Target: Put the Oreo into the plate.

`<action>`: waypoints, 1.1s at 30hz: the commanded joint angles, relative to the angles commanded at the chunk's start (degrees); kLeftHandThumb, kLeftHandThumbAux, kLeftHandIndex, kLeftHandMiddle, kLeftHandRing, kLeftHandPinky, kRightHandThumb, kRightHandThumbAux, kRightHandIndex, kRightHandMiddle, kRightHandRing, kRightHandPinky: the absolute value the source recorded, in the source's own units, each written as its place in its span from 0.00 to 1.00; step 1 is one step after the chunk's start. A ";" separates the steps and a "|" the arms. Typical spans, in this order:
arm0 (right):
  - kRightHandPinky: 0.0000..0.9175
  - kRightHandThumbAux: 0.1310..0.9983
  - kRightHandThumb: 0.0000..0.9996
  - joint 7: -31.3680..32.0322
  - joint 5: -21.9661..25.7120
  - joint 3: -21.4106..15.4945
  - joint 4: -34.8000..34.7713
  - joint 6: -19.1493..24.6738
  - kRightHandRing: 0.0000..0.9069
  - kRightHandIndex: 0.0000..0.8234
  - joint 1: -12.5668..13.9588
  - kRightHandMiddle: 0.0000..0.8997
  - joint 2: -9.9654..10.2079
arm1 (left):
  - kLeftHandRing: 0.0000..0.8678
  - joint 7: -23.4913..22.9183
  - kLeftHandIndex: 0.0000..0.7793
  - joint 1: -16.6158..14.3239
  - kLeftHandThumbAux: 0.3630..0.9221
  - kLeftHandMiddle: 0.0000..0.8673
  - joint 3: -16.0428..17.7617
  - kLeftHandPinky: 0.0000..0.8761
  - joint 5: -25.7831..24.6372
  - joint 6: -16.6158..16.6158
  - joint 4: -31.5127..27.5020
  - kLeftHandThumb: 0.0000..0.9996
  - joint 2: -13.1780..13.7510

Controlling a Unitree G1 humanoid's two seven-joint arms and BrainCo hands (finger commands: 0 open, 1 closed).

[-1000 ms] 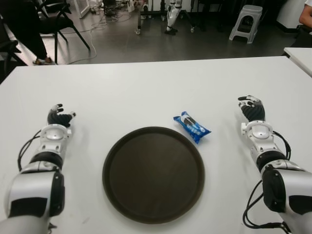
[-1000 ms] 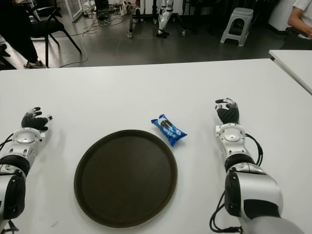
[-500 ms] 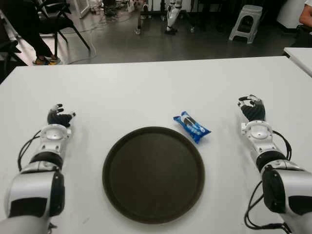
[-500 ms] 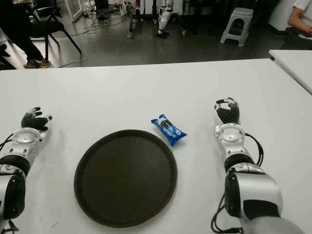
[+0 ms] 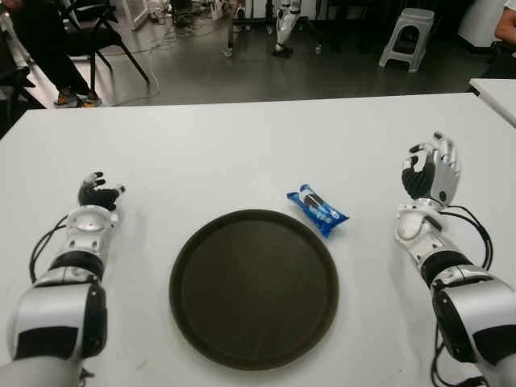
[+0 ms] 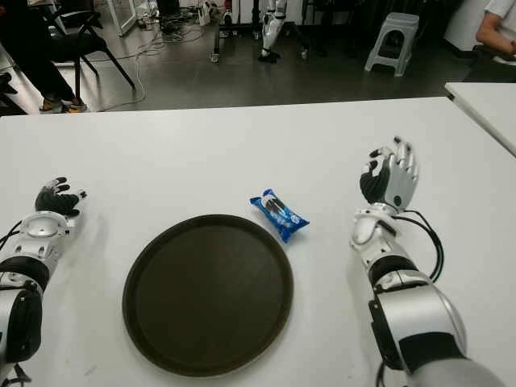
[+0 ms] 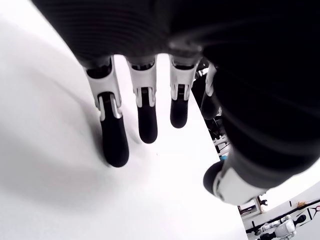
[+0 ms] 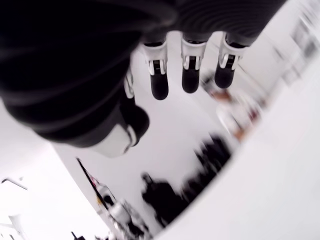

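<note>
Lying flat on the white worktop [image 5: 242, 145], the Oreo packet [image 5: 317, 210] sits just beside the far right rim of the round dark plate [image 5: 253, 286], apart from it and turned diagonally. We hold nothing yet. We judge this blue foil wrapper to be light, slick and crinkly, with brittle biscuits inside, so a firm squeeze could crack the contents and a glancing touch could skate the packet across the worktop. We would take hold across its narrow width near the middle, thumb on one long edge and fingers on the other, avoiding the crimped ends, which will fold.

Our right robot hand [image 5: 431, 171] is raised off the worktop to the right of the packet, well apart from it, fingers extended and spread, empty. Our left robot hand [image 5: 97, 193] shows at the left of the plate, low by the worktop, fingers loosely extended in its wrist view, also empty.

Beyond the worktop, a grey floor carries a chair [image 5: 97, 32] and a stool [image 5: 407, 36].
</note>
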 joint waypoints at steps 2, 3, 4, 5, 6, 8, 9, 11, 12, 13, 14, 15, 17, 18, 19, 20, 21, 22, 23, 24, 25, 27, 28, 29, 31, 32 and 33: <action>0.00 0.65 0.72 -1.67 -0.64 0.83 0.08 0.32 0.00 0.52 -0.04 0.13 0.01 | 0.20 -0.10 0.13 0.09 0.71 0.17 -0.04 0.21 0.05 -0.12 0.02 0.33 0.02; 0.00 0.65 0.72 -2.27 -0.82 1.14 0.11 0.45 0.00 0.52 -0.07 0.12 0.02 | 0.20 -0.13 0.13 0.13 0.71 0.17 -0.06 0.22 0.07 -0.17 0.04 0.34 0.04; 0.00 0.65 0.72 -2.94 -1.06 1.44 0.15 0.68 0.00 0.52 -0.10 0.12 0.04 | 0.20 -0.12 0.13 0.12 0.71 0.17 -0.09 0.23 0.12 -0.19 0.04 0.35 0.04; 0.00 0.65 0.72 -3.54 -1.26 1.71 0.18 0.91 0.00 0.52 -0.12 0.12 0.09 | 0.21 -0.04 0.14 0.09 0.71 0.18 -0.10 0.23 0.13 -0.17 0.05 0.35 0.02; 0.00 0.65 0.72 -3.91 -1.35 1.90 0.21 1.05 0.00 0.52 -0.14 0.11 0.12 | 0.21 0.01 0.14 0.07 0.71 0.18 -0.10 0.24 0.14 -0.16 0.05 0.35 0.01; 0.00 0.65 0.72 -4.28 -1.31 2.20 0.26 1.18 0.00 0.52 -0.17 0.11 0.14 | 0.21 0.06 0.15 0.05 0.71 0.18 -0.09 0.24 0.13 -0.14 0.06 0.35 0.00; 0.00 0.65 0.72 -4.38 -1.30 2.37 0.29 1.25 0.00 0.52 -0.17 0.11 0.15 | 0.21 0.13 0.15 0.05 0.71 0.18 -0.07 0.25 0.13 -0.14 0.07 0.36 0.00; 0.00 0.65 0.72 -5.01 -1.67 2.88 0.35 1.60 0.00 0.52 -0.16 0.10 0.10 | 0.21 0.34 0.15 0.05 0.70 0.18 -0.08 0.24 0.18 -0.08 0.11 0.36 0.01; 0.00 0.65 0.72 -5.32 -1.85 3.10 0.38 1.74 0.00 0.52 -0.15 0.10 0.07 | 0.21 0.40 0.15 0.05 0.70 0.18 -0.11 0.23 0.22 -0.05 0.13 0.36 0.03; 0.00 0.65 0.72 -5.73 -2.07 3.32 0.39 1.85 0.00 0.52 -0.15 0.10 0.04 | 0.21 0.40 0.15 0.05 0.70 0.18 -0.14 0.23 0.26 0.02 0.15 0.35 0.04; 0.00 0.65 0.72 -6.00 -2.19 3.46 0.40 1.92 0.00 0.52 -0.16 0.10 0.02 | 0.21 0.39 0.15 0.04 0.69 0.18 -0.16 0.23 0.28 0.07 0.16 0.35 0.05; 0.00 0.65 0.72 -6.31 -2.34 3.63 0.41 1.95 0.00 0.52 -0.16 0.10 -0.02 | 0.21 0.35 0.15 0.00 0.69 0.18 -0.18 0.22 0.30 0.17 0.16 0.35 0.08; 0.00 0.65 0.72 -6.65 -2.47 3.86 0.43 1.99 0.00 0.52 -0.16 0.11 -0.06 | 0.21 0.32 0.14 -0.04 0.69 0.18 -0.21 0.22 0.33 0.28 0.16 0.34 0.12; 0.00 0.65 0.72 -6.63 -2.48 3.93 0.45 1.97 0.00 0.52 -0.16 0.11 -0.06 | 0.21 0.34 0.14 -0.10 0.69 0.18 -0.23 0.21 0.32 0.35 0.11 0.33 0.08; 0.00 0.65 0.72 -6.59 -2.46 3.98 0.46 1.95 0.00 0.52 -0.16 0.11 -0.07 | 0.21 0.35 0.14 -0.14 0.70 0.17 -0.25 0.21 0.30 0.38 0.08 0.33 0.05; 0.00 0.65 0.72 -6.57 -2.43 4.03 0.47 1.93 0.00 0.52 -0.16 0.11 -0.07 | 0.20 0.36 0.14 -0.16 0.70 0.17 -0.26 0.21 0.29 0.41 0.05 0.32 0.03; 0.00 0.65 0.72 -6.57 -2.39 4.08 0.48 1.93 0.00 0.52 -0.16 0.11 -0.08 | 0.20 0.36 0.13 -0.17 0.70 0.17 -0.26 0.20 0.28 0.42 0.04 0.32 0.02; 0.00 0.65 0.72 -6.50 -2.33 4.10 0.49 1.90 0.00 0.52 -0.15 0.11 -0.08 | 0.20 0.41 0.13 -0.21 0.70 0.17 -0.28 0.20 0.27 0.46 -0.01 0.31 -0.04; 0.00 0.65 0.72 -6.42 -2.28 4.13 0.51 1.89 0.00 0.52 -0.13 0.12 -0.08 | 0.20 0.44 0.13 -0.25 0.70 0.17 -0.29 0.20 0.24 0.50 -0.06 0.31 -0.09; 0.00 0.65 0.72 -6.37 -2.25 4.16 0.52 1.88 0.00 0.52 -0.11 0.12 -0.09 | 0.20 0.47 0.13 -0.28 0.70 0.16 -0.29 0.20 0.23 0.54 -0.10 0.31 -0.13; 0.00 0.65 0.72 -6.33 -2.23 4.18 0.54 1.90 0.00 0.52 -0.09 0.12 -0.09 | 0.20 0.37 0.13 -0.23 0.70 0.16 -0.23 0.20 0.16 0.48 -0.08 0.31 -0.11; 0.00 0.65 0.72 -6.35 -2.19 4.21 0.55 1.94 0.00 0.52 -0.10 0.13 -0.11 | 0.19 0.07 0.14 -0.06 0.70 0.16 -0.06 0.20 0.01 0.26 0.01 0.32 -0.05; 0.00 0.65 0.72 -6.37 -2.18 4.22 0.56 1.95 0.00 0.52 -0.11 0.13 -0.11 | 0.19 -0.07 0.14 0.02 0.70 0.16 0.02 0.20 -0.06 0.14 0.05 0.32 -0.02; 0.00 0.65 0.72 -6.39 -2.15 4.20 0.56 1.97 0.00 0.52 -0.12 0.13 -0.10 | 0.19 -0.14 0.14 0.05 0.70 0.16 0.07 0.21 -0.10 0.07 0.08 0.33 -0.02; 0.00 0.65 0.72 -6.39 -2.08 4.16 0.56 2.04 0.00 0.52 -0.13 0.14 -0.06 | 0.20 -0.14 0.15 0.06 0.69 0.17 0.10 0.22 -0.10 0.01 0.08 0.36 -0.04; 0.00 0.65 0.72 -6.37 -2.05 4.14 0.57 2.08 0.00 0.52 -0.13 0.14 -0.05 | 0.20 -0.12 0.15 0.05 0.69 0.17 0.10 0.22 -0.09 0.00 0.07 0.37 -0.05; 0.00 0.65 0.72 -6.35 -2.01 4.10 0.57 2.12 0.00 0.52 -0.14 0.14 -0.02 | 0.20 -0.07 0.15 0.06 0.69 0.17 0.11 0.22 -0.09 -0.06 0.05 0.37 -0.06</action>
